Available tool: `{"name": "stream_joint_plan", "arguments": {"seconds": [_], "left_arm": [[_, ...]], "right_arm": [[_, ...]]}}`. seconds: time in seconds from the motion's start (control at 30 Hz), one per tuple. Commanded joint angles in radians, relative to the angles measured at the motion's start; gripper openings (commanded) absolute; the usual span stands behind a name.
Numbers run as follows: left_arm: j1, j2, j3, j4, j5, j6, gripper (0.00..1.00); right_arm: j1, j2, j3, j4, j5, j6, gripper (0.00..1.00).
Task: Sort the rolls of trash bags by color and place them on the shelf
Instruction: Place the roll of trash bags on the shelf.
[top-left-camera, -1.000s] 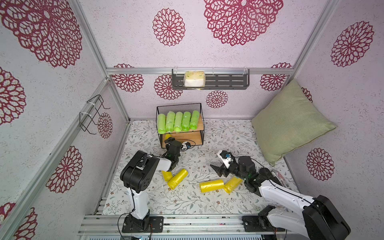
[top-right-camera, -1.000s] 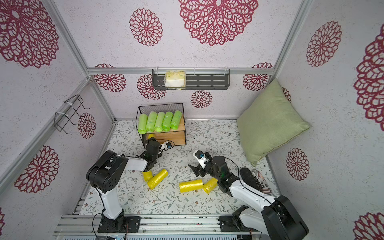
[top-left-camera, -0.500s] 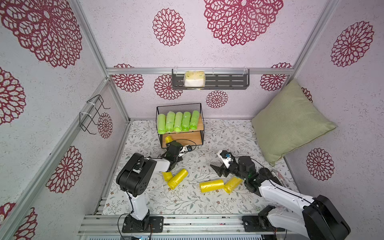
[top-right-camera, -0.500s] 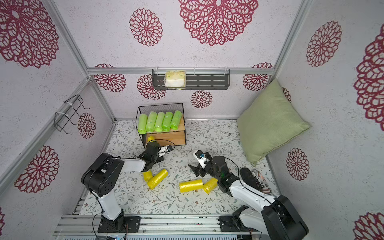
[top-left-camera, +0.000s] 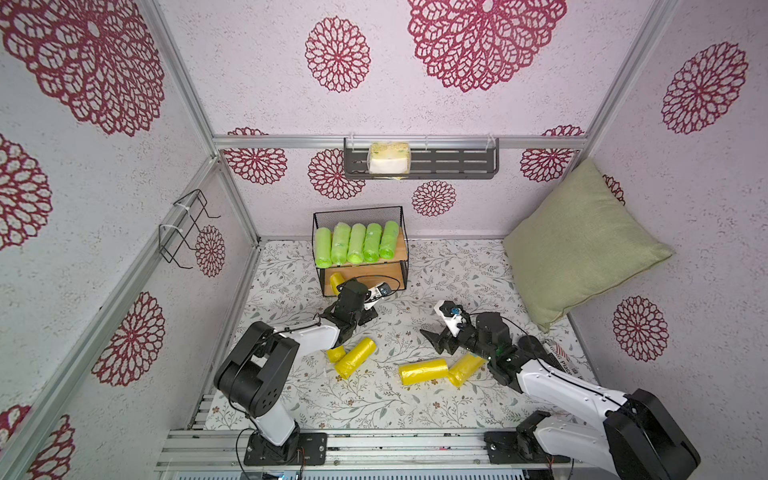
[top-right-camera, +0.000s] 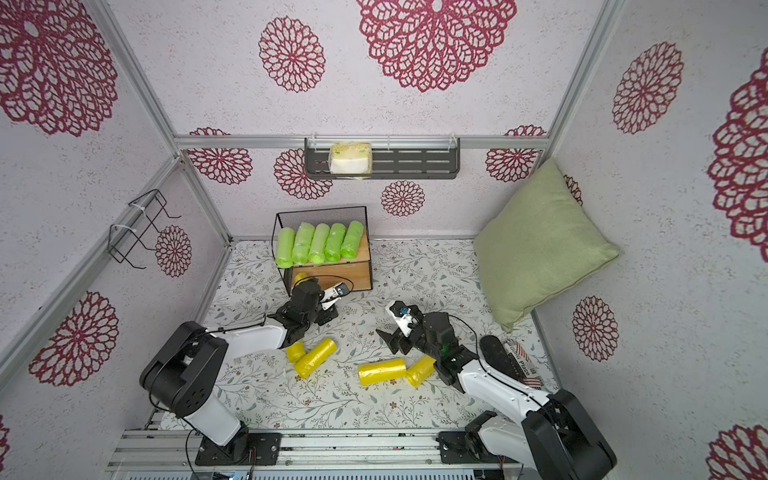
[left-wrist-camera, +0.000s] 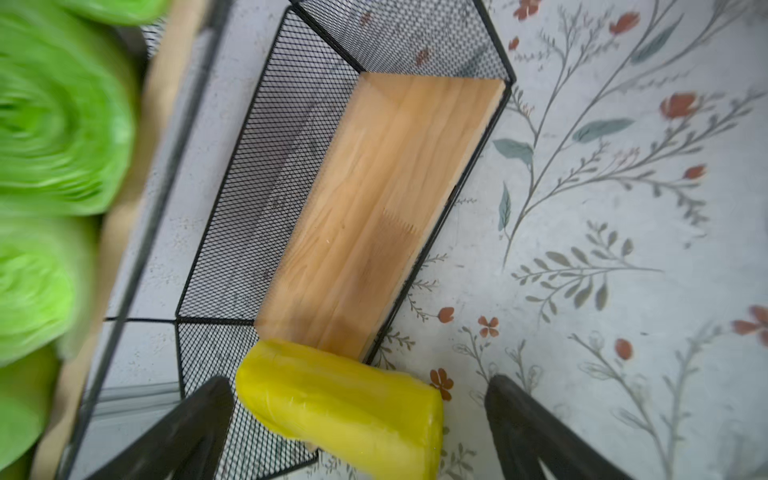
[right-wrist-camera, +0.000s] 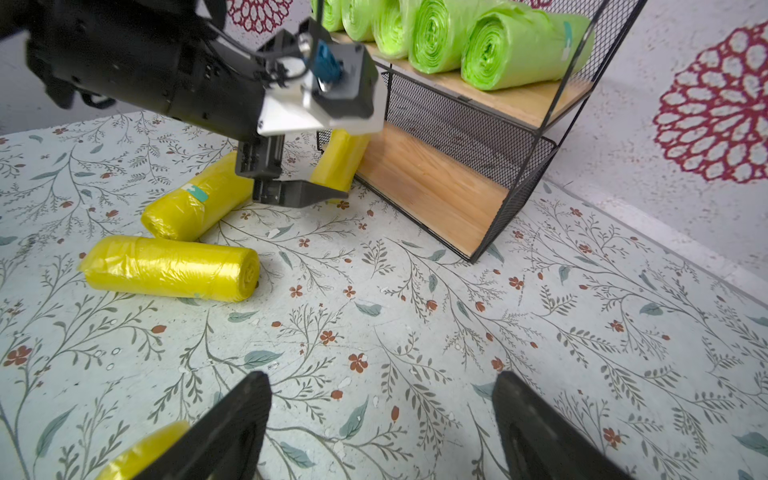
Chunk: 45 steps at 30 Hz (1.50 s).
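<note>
Nearest the front edge, a silver aluminium rail carries the bases of both black-and-white arms. Just beyond it, on the pale floral-printed table cover, four bright yellow plastic rolls of trash bags lie loose. Two touch each other beside the left forearm, and two meet end to end by the right wrist. A little farther back the right gripper hovers over bare cover, its black jaws spread wide with nothing between them.

Farther on, the left gripper sits at the left front corner of the small black wire-frame shelf with mesh back and two light wooden boards. Its jaws stand fully apart. A fifth yellow roll lies between the fingers, unclamped. One finger is just beside its end, though I cannot tell whether it touches, and the other is well clear. That roll rests tilted at the left end of the lower board, jutting past the front edge. On the upper board five light green rolls lie side by side, touching.

Against the right wall leans a sage-green fabric cushion. On the back wall hangs a dark slotted metal rack holding a pale yellow wrapped packet. A black wire hanger hangs on the left wall.
</note>
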Motion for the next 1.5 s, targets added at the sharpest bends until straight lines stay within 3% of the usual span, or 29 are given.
{"name": "stream_joint_plan", "arguments": {"seconds": [0.0,0.1,0.2,0.33,0.6,0.93,1.3,1.47], "left_arm": [[-0.036,-0.111,0.014,-0.166,-0.022,-0.343,0.96],[-0.044,-0.185,0.063,-0.382,-0.054,-0.710,0.90],[-0.042,-0.237,0.034,-0.446,-0.041,-1.028,0.86],[-0.042,-0.246,-0.045,-0.332,-0.050,-1.259,0.84],[-0.008,-0.015,0.022,-0.214,-0.113,-1.309,0.87],[0.034,0.133,0.072,-0.154,-0.125,-1.307,0.88],[0.063,0.234,0.095,-0.080,-0.145,-1.269,0.77],[0.076,0.250,0.083,-0.051,-0.171,-1.255,0.66]], "right_arm": [[-0.006,-0.001,0.004,0.015,-0.012,0.030,0.88],[-0.006,-0.001,0.003,0.033,-0.016,0.048,0.88],[-0.006,0.007,-0.004,0.065,-0.022,0.059,0.88],[-0.006,0.043,0.008,0.082,-0.033,0.064,0.88],[-0.006,0.054,0.021,0.087,-0.052,0.071,0.88],[-0.006,0.051,0.006,0.085,-0.050,0.080,0.88],[-0.006,0.062,0.005,0.089,-0.056,0.089,0.88],[-0.006,0.056,-0.001,0.086,-0.054,0.090,0.88]]}}
